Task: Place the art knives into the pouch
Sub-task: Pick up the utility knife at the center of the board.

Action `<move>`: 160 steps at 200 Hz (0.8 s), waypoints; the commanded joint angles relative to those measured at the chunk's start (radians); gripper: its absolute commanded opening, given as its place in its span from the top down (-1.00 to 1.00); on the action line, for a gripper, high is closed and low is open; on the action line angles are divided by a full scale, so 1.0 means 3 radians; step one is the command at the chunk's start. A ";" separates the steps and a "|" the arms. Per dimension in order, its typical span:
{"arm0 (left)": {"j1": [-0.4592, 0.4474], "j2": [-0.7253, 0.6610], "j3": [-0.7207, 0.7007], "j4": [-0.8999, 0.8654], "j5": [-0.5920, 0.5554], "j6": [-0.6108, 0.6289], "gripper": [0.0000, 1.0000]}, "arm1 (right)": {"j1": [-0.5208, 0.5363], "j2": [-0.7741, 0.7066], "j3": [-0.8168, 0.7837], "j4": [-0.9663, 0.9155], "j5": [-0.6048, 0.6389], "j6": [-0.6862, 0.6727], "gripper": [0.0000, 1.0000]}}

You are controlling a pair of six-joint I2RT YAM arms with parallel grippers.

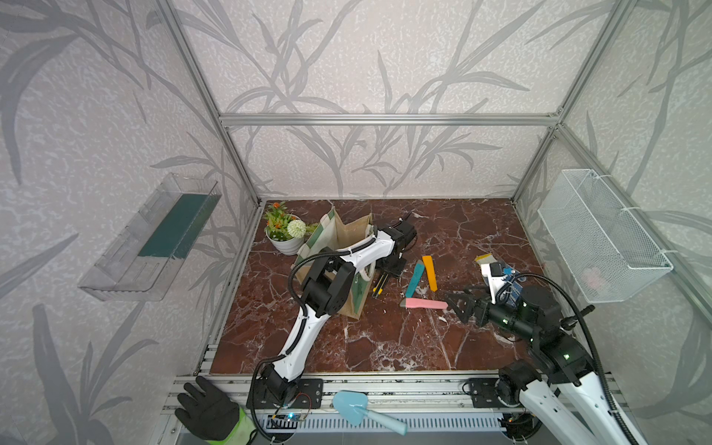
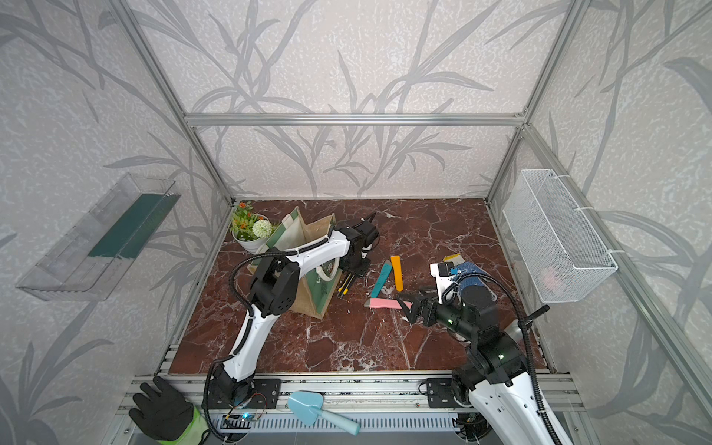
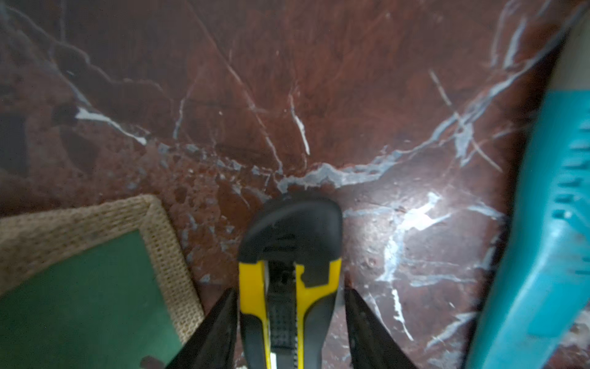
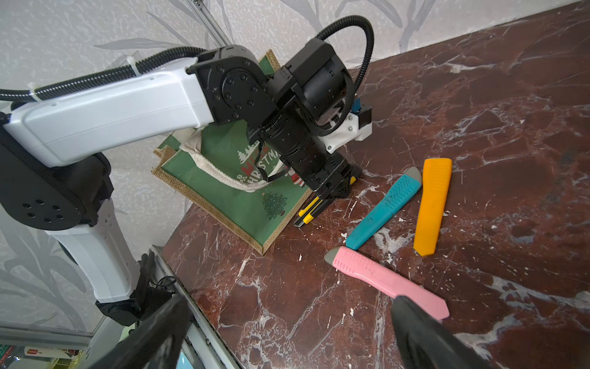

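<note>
Art knife (image 3: pixel 287 230) cut off by wrist view's edge; left arm (image 1: pixel 366 252) hides much of pouch (image 1: pixel 348 231); pink item (image 1: pixel 593 275) in wire basket (image 1: pixel 570 215) unidentifiable.

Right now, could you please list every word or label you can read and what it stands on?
"HRIST" and "STMA", fragments: pouch, green panel, right wrist view; the rest is covered.
Same print in both top views: too small to read.
Nothing else is legible.

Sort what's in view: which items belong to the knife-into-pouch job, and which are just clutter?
In the job:
yellow-black art knife
pouch
left gripper, straddling that knife

Lying about:
teal knife
orange knife
pink knife
flower pot
wire basket
trowel
glove
</note>
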 commanded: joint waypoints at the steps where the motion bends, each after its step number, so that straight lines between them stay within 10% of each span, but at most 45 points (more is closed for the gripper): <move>1: 0.0006 0.0056 0.0089 -0.0068 -0.0096 0.0057 -0.05 | -0.0002 0.0005 -0.0016 -0.0049 -0.0008 0.0022 -0.98; 160: -0.0107 -0.0240 0.0311 -0.0161 -0.0140 0.0028 0.64 | -0.0002 0.0030 -0.0057 -0.0011 0.0107 0.0107 -0.99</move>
